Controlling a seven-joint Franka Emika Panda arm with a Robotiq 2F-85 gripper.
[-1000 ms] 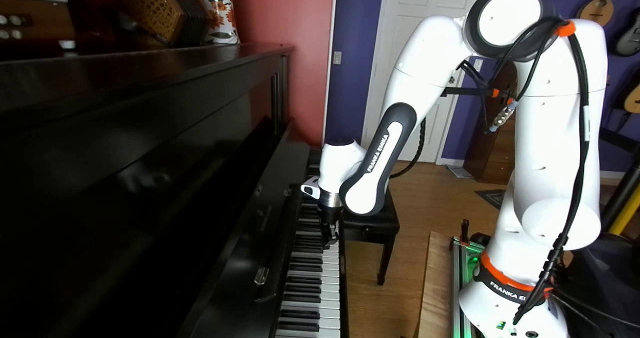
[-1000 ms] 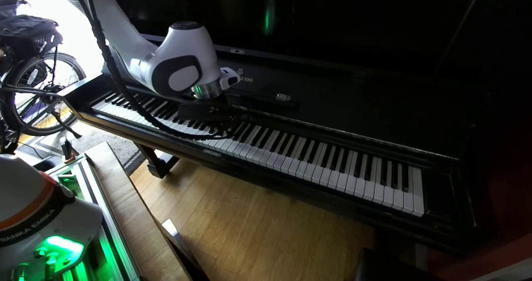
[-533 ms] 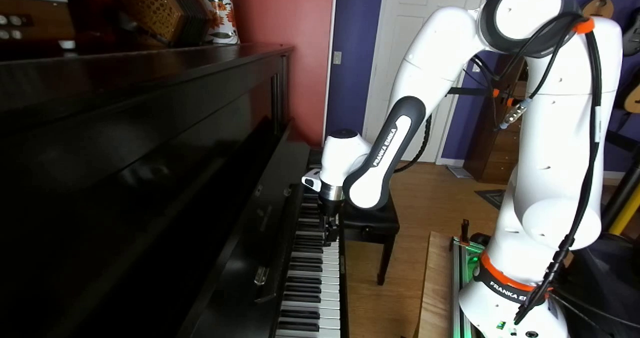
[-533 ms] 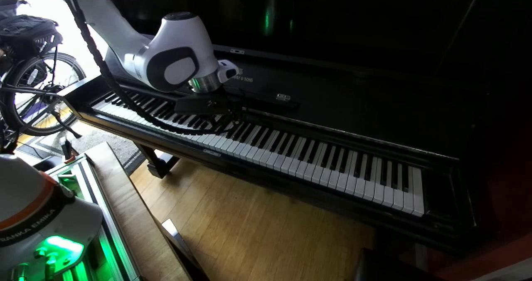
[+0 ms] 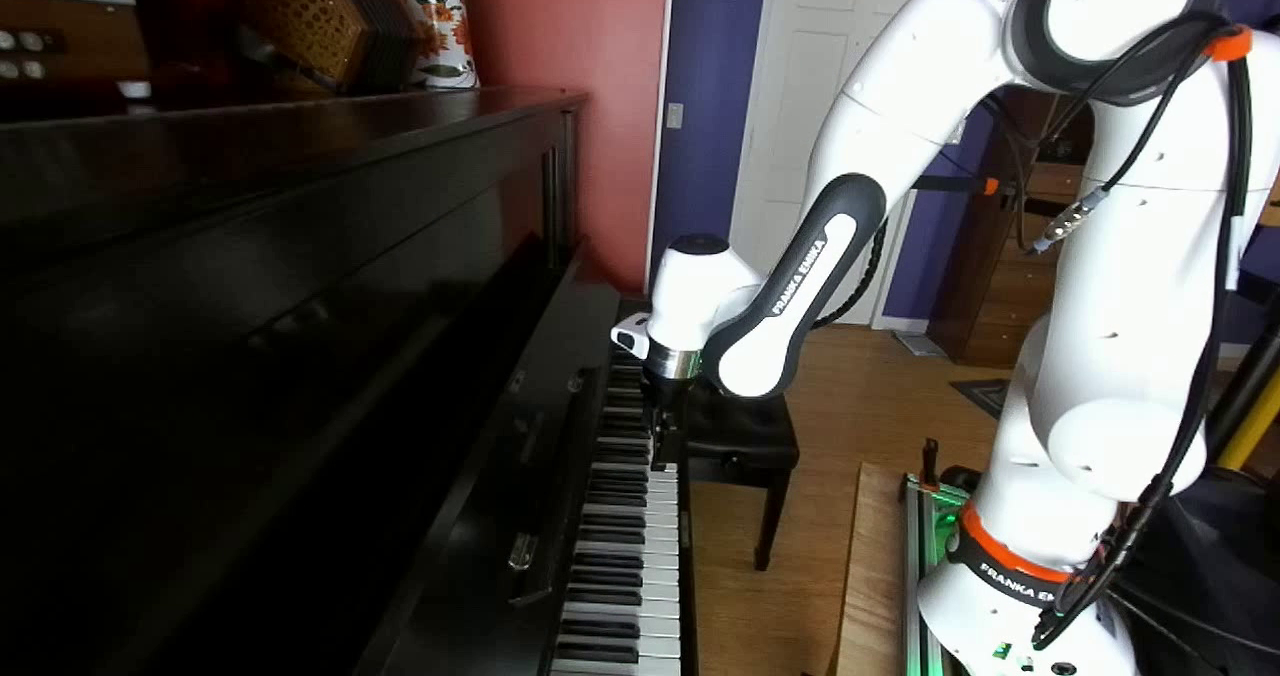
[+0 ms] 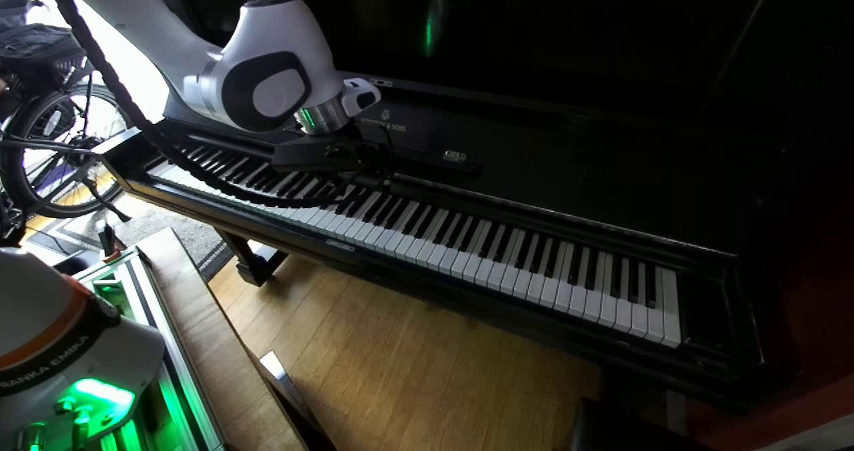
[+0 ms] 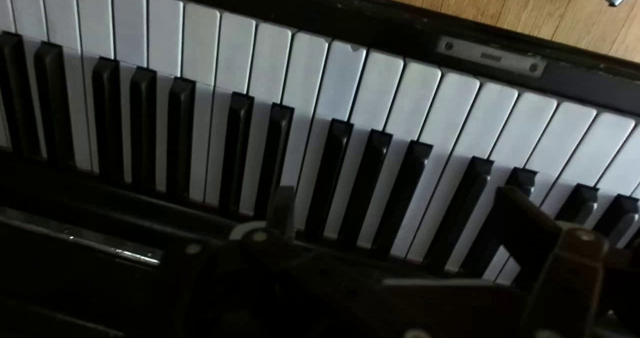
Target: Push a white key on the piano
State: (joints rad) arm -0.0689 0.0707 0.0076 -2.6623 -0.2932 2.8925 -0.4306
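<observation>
The piano is large and glossy black, and its keyboard runs through all three views. Its white keys lie level in a long row, alternating with black ones; none looks pressed where I can see them. My gripper is over the inner part of the keyboard, with its fingers spread wide in the wrist view and only keys visible between them. In both exterior views the dark gripper hangs pointing down above the keys, hard to make out against the black piano. It appears raised off them, though the exact gap is unclear.
A black bench stands by the keyboard. The arm's base is mounted on a wooden table across from the piano. A concertina sits on the piano top. A thick black cable loops low over the keys. A bicycle is behind.
My gripper has risen from close to the keys and shifted slightly along the keyboard, away from the camera in an exterior view. The arm's elbow has drawn back with it.
</observation>
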